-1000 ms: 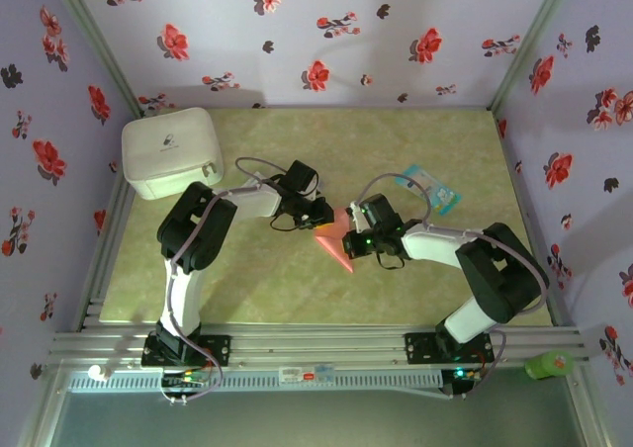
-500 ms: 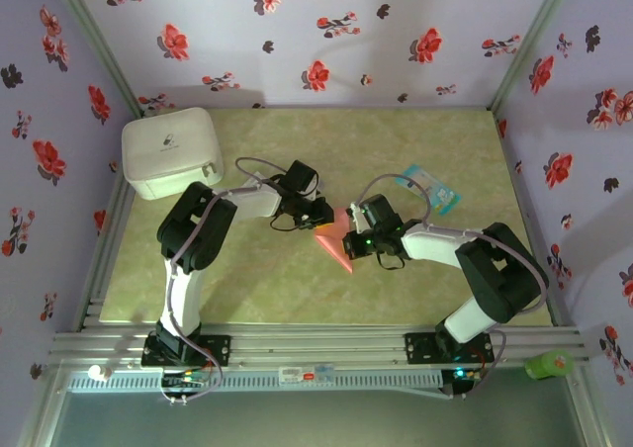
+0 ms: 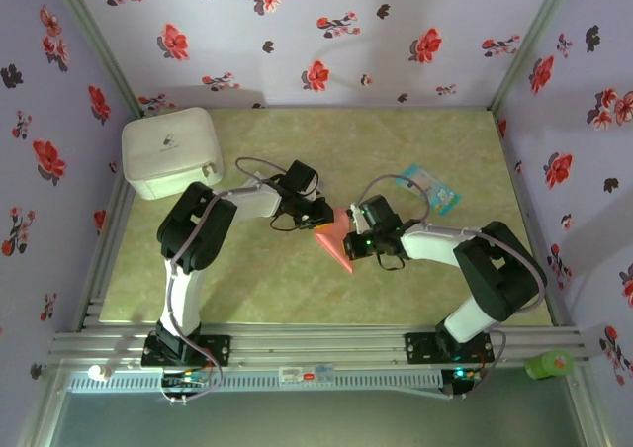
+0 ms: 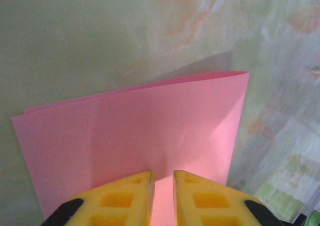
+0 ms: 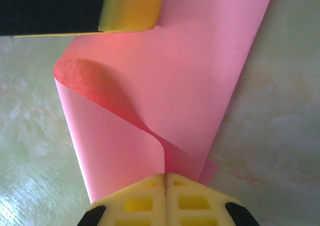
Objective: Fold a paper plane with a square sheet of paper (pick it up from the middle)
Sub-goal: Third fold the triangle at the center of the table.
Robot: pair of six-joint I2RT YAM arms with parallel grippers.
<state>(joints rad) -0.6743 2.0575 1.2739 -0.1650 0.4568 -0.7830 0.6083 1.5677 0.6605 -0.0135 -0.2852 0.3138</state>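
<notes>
Two hands meet over the middle of the tabletop (image 3: 257, 289) on the square sheet of paper (image 5: 195, 71), which is folded over, curling and partly lifted between them. The right hand (image 5: 165, 178) has its jaws pressed together on one corner. The left hand (image 4: 162, 178), jaws narrowly apart, rests over the folded paper. Farther back on the right lies a teal-and-white packet (image 3: 435, 190). A white box (image 3: 170, 152) sits in the far left corner.
</notes>
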